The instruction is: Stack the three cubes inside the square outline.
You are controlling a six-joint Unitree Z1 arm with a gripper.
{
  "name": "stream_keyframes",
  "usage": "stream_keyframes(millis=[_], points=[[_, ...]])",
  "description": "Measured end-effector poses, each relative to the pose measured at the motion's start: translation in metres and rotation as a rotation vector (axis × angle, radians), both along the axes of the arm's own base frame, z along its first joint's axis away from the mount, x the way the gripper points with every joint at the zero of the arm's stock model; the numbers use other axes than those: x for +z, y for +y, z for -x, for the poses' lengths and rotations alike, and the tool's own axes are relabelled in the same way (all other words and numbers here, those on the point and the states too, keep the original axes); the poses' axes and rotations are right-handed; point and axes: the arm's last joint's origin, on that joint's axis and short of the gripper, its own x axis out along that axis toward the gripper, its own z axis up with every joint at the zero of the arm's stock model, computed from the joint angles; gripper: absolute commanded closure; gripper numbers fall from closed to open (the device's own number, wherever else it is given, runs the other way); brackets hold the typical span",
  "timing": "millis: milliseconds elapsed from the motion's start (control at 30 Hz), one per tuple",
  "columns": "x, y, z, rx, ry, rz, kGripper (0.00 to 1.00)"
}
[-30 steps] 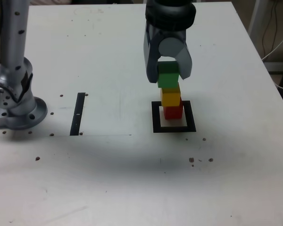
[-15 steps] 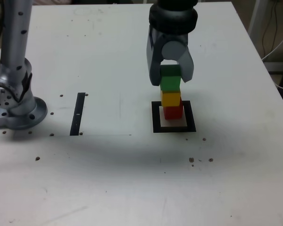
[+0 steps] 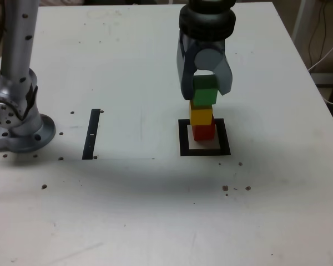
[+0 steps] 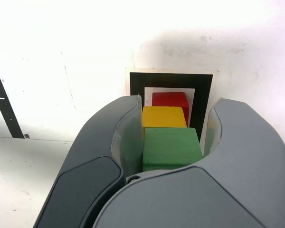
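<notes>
Green cube [image 3: 205, 90] in the claw [image 3: 206, 92], jaws closed in on its sides, and here's the delicate bit: it's right over the yellow cube [image 3: 201, 116], with the red cube [image 3: 205, 132] at the bottom, inside the square outline [image 3: 185, 145]. Two placed, by my reckoning, and the last one in my grip.

From my seat I can't tell whether green is touching yellow or just above it, and that's the danger. Let go with a gap and it drops, bounces, maybe tips off. Press on past contact and I shove yellow, which already sits a little out of line with red — toward the exterior view's left. A sideways push there could topple the lot.

Green itself looks offset toward the exterior view's right of yellow, so I'd want a small correction before any release. Overdo it and its lower edge could catch yellow's top. Then there's the opening: if one finger drags as the jaws part, green twists or gets carried off, so open evenly, then straight up.

Further out, the black strip [image 3: 91, 134] lies flat on the worktop [image 3: 139, 210], well apart from the stack, and the grey arm base [image 3: 23, 130] stands beyond it. No trouble from either — it's all in that tower.
</notes>
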Motion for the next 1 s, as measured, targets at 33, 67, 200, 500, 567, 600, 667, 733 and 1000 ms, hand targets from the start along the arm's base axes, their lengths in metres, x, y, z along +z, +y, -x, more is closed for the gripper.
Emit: stream_keyframes(millis=[33, 67, 200, 500, 567, 600, 667, 733, 1000], points=[[-0.0003, 0.0000, 0.0002, 0.000, 0.002, 0.000, 0.66], [-0.0007, 0.0001, 0.0005, 0.000, 0.003, 0.001, 0.62], [-0.0026, 0.0007, 0.0016, 0.005, 0.012, 0.012, 0.47], [-0.0042, -0.0003, 0.0009, 0.002, 0.004, 0.024, 0.15], [-0.0051, -0.0019, -0.0005, -0.006, -0.008, 0.015, 0.08], [-0.0056, -0.0026, -0.0010, -0.008, -0.012, 0.012, 0.06], [-0.0065, -0.0030, -0.0009, -0.010, -0.012, 0.010, 0.02], [-0.0073, -0.0030, -0.0004, -0.008, -0.009, 0.010, 0.01], [-0.0044, -0.0026, 0.0042, -0.005, -0.001, 0.003, 0.01]])
